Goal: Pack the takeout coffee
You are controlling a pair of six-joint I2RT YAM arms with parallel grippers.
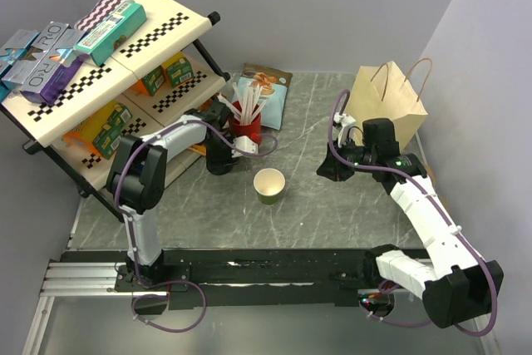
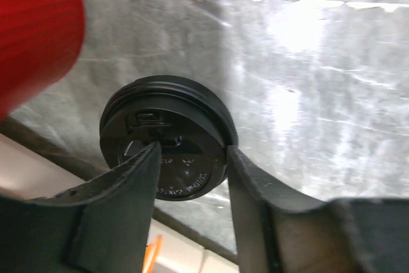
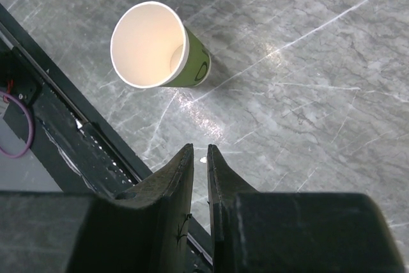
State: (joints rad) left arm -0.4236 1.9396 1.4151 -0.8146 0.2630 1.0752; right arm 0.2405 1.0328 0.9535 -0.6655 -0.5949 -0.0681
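Note:
The takeout coffee cup stands upright and uncovered on the marble table, dark green outside and cream inside; the right wrist view shows this cup empty. Its round black lid lies flat beside the red cup. My left gripper points down over the lid. In its wrist view the left gripper stands half open, one finger crossing the lid's face and the other at its right edge. My right gripper hovers right of the cup. The right gripper is nearly closed on nothing.
A red cup with white stirrers stands just behind the left gripper. A snack pouch leans behind it. A brown paper bag stands open at the back right. A shelf of boxes fills the left side.

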